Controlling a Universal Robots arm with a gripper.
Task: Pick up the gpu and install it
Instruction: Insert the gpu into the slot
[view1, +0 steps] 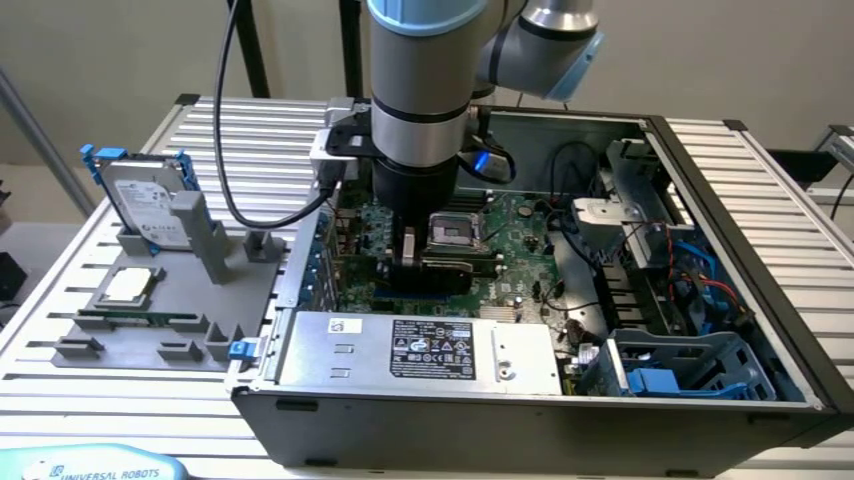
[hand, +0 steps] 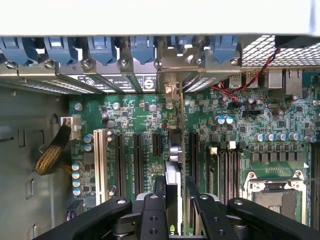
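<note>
One arm reaches down into an open PC case (view1: 747, 250) lying on a slatted metal table (view1: 787, 180), plain pale wall behind. Its gripper (hand: 172, 200) is closed partway on the gpu (hand: 172, 170), held edge-on, upright above the motherboard (hand: 135, 120) among the expansion slots. On the exterior view's left, a grey fixture (view1: 147, 340) carries a hard drive (view1: 147, 205).

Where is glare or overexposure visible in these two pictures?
Wrist view: a washed-out white band runs along the case edge, while the motherboard is evenly lit. Exterior view: the slatted table looks bright; the case interior is dimmer.
</note>
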